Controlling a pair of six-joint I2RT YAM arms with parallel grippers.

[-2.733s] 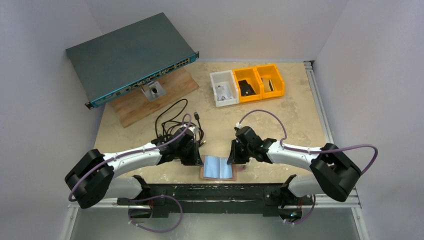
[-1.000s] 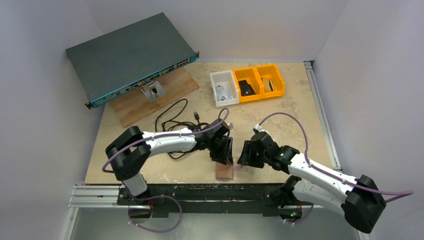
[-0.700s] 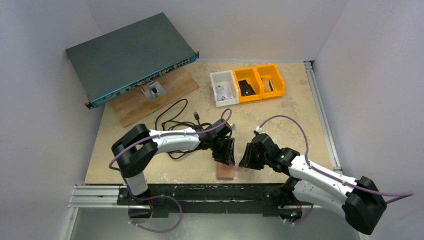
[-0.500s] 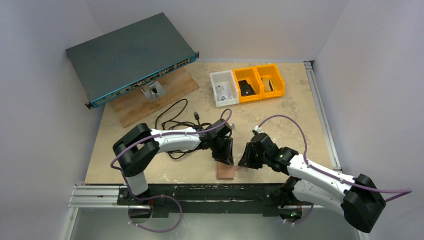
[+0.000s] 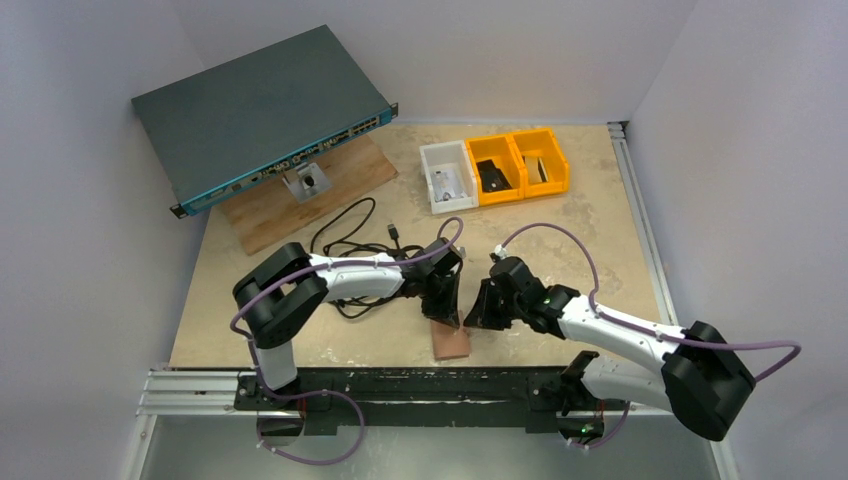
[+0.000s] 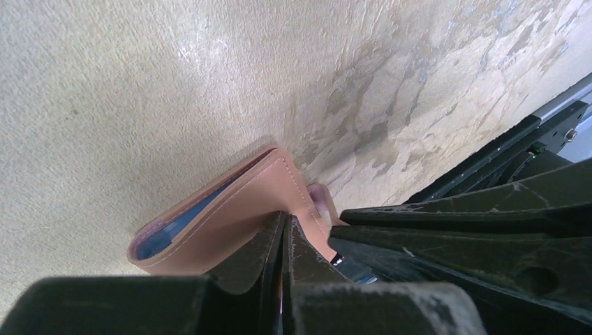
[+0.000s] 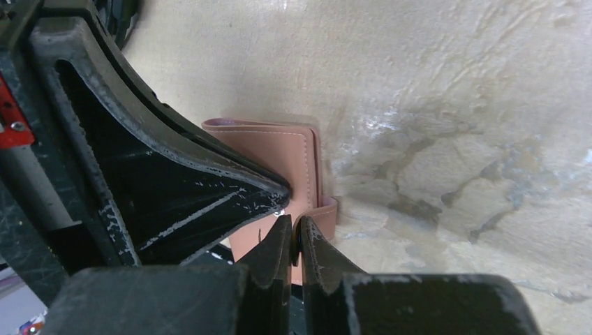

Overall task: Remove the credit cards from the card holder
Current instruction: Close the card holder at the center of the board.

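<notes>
The card holder lies folded near the front edge of the tabletop, about in the middle. The left gripper has its jaws pressed together at the upper leather flap, and the right gripper is also clenched, at the snap tab; whether either really pinches leather, I cannot tell. The holder looks light and soft, so I think it will bend and slide easily. The cards inside are mostly hidden. They are probably stiff and smooth, best taken by a free edge.
</notes>
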